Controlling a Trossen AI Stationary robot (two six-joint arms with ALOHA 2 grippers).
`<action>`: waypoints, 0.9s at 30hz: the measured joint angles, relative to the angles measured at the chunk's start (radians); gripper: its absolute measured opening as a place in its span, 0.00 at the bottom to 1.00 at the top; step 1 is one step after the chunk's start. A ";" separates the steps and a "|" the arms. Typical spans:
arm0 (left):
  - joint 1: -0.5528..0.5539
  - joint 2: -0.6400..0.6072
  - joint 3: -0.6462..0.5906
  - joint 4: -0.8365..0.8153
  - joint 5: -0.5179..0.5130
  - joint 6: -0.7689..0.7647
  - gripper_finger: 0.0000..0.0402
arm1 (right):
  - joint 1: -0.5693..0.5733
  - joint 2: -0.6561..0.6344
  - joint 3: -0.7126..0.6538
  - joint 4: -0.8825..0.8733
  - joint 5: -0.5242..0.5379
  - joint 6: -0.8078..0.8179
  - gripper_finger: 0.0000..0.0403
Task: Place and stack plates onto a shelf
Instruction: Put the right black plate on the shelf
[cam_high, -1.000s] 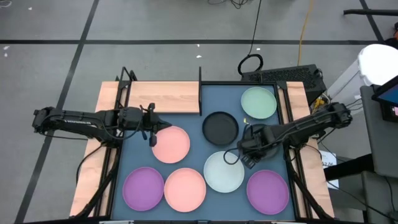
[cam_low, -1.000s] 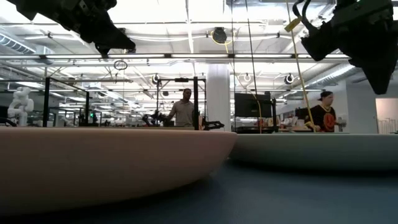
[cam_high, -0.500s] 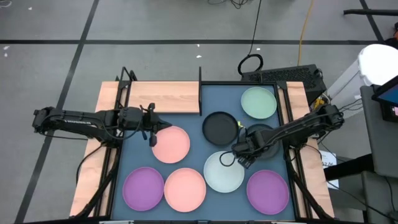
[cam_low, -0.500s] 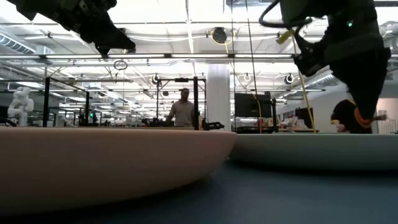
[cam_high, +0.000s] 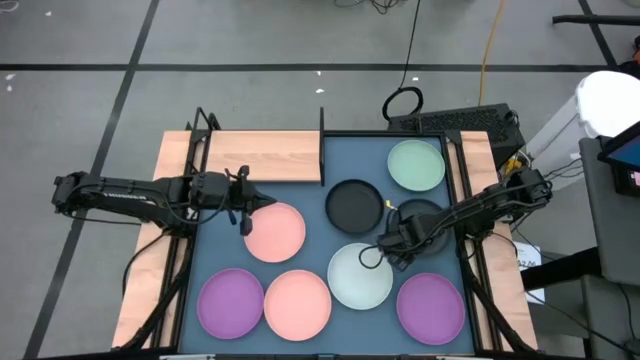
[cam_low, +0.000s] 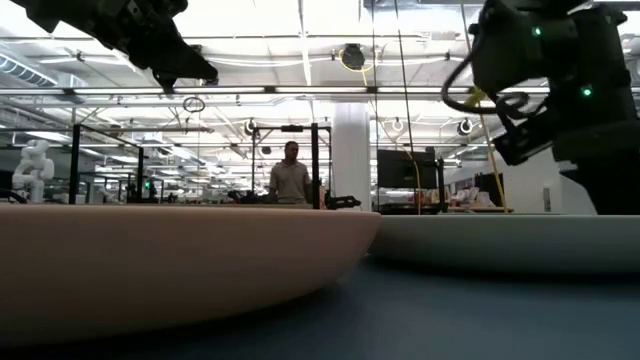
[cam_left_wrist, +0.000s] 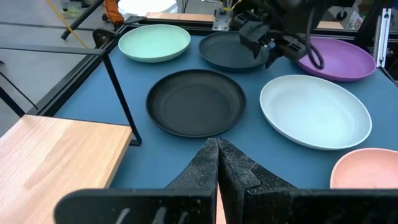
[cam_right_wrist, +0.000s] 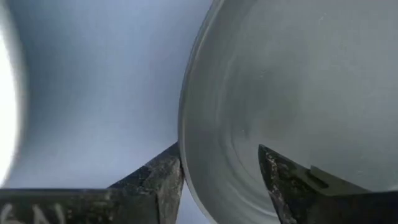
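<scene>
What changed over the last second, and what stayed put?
The right gripper opened, shifted a little toward the table's middle and came down; its open fingers now straddle the rim of the second black plate, not yet gripping. The left gripper stayed shut over the pink plate. No plate moved; the shelf remains bare.

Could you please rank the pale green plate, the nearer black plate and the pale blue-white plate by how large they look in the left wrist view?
1. pale blue-white plate, marginally
2. nearer black plate, almost alike
3. pale green plate

Nearness to the camera probably explains only part of this; from above the pale blue-white plate looks largest.
</scene>
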 joint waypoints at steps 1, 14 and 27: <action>0.000 0.000 0.000 0.000 0.000 0.000 0.01 | 0.000 0.000 -0.005 -0.001 -0.001 -0.002 0.43; 0.000 0.000 0.000 0.000 0.000 0.000 0.01 | 0.000 -0.001 0.004 -0.048 -0.056 -0.050 0.11; 0.000 0.000 0.000 0.036 0.000 0.006 0.01 | 0.000 -0.086 0.211 -0.279 -0.075 -0.079 0.01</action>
